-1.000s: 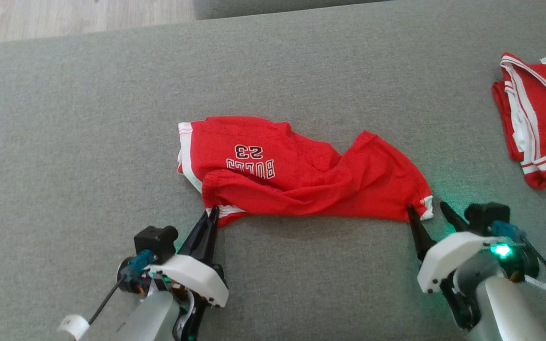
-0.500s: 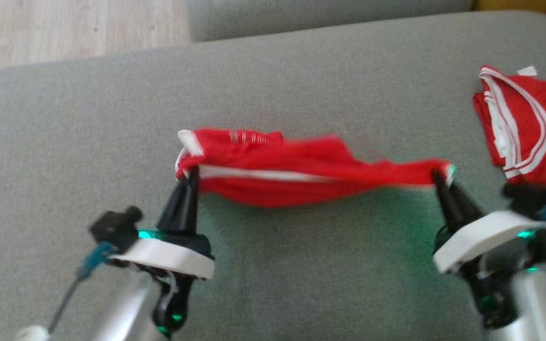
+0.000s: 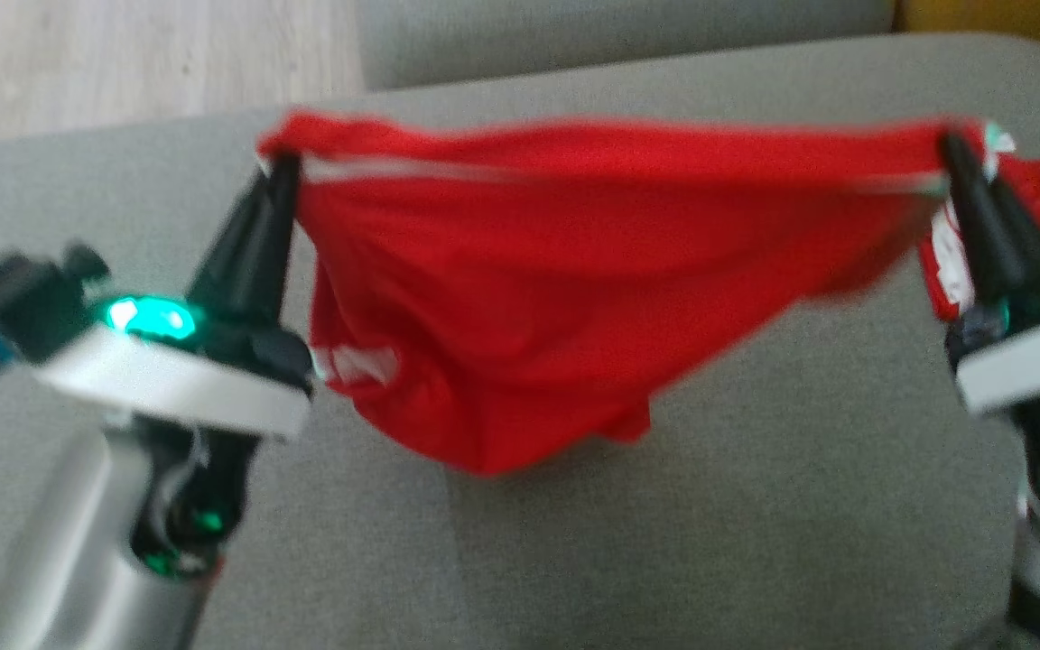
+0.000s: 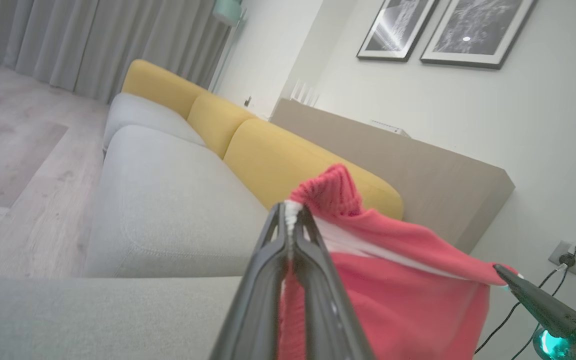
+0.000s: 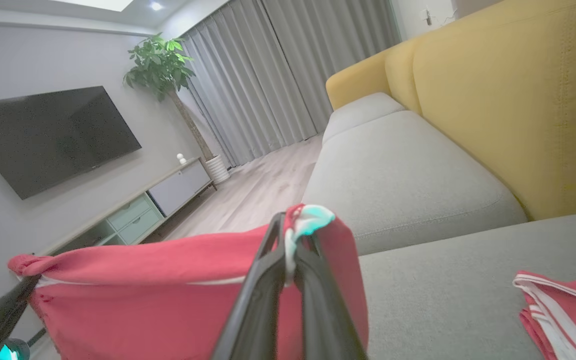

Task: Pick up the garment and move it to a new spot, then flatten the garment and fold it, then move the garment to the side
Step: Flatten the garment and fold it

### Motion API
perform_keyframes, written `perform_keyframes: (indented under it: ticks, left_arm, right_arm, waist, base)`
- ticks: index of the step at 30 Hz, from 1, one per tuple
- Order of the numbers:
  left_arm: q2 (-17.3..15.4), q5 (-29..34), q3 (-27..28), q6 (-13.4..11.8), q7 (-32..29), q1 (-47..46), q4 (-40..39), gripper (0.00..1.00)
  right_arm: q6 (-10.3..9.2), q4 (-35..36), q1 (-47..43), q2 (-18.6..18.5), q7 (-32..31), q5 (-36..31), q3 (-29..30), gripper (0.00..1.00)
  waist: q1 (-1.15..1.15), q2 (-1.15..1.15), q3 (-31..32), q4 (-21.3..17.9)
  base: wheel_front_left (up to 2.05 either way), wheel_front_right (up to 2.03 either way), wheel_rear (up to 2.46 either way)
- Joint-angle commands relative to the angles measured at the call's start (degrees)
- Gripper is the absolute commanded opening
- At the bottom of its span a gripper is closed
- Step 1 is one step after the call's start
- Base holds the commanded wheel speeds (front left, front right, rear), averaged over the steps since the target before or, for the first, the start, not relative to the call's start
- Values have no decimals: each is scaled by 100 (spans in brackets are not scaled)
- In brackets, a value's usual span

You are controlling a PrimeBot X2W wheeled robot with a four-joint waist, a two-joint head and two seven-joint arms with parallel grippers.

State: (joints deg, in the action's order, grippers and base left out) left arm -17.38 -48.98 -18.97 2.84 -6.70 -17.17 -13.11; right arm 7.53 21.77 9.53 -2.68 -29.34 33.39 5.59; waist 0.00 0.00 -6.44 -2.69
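The garment is a red jersey piece with white trim, hanging in the air above the grey sofa seat, stretched between both grippers. My left gripper is shut on its left top corner, and my right gripper is shut on its right top corner. The cloth sags in the middle, its lowest fold near the cushion. In the left wrist view my left gripper pinches the white-edged hem of the garment. In the right wrist view my right gripper clamps the other corner of the garment.
A second red garment with white stripes, also, lies folded on the grey seat cushion at the right. Yellow backrests rise behind the seat. Wooden floor lies past the cushion's far left edge.
The right gripper shut on the garment's right corner. Both grippers then rose and spread, lifting the garment off the cushion so it hangs stretched between them. The head camera has also shifted.
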Motion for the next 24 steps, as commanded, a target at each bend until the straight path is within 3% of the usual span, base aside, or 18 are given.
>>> perform_keyframes:
  ticks: [1,7,15,20,24]
  left_arm:
    - [-192,-146,369,-49,-160,-575,-133,0]
    - [-319,-79,610,6,-233,-1792,688,0]
    - [-291,672,903,154,928,-3852,1977,0]
    - [-165,702,829,294,1363,-4180,2321,0]
    - [-114,533,494,428,1636,-3839,2570,0]
  right_arm:
    - [-4,29,694,-20,-53,230,-165,0]
    - [-4,-1295,2506,-20,309,644,-383,0]
    - [-4,-2773,5042,-20,2068,315,-645,0]
    - [-4,-3129,5312,-134,2436,60,-787,0]
    - [-4,-3368,4782,-280,2360,-75,-987,0]
  waist:
    - [0,0,-291,-54]
    - [0,0,-1084,-171]
    - [0,0,-1590,-213]
    - [0,0,-1578,-180]
    - [0,0,-1540,-163]
  base:
    - [0,0,0]
    - [0,0,0]
    - [0,0,0]
    - [0,0,0]
    - [0,0,0]
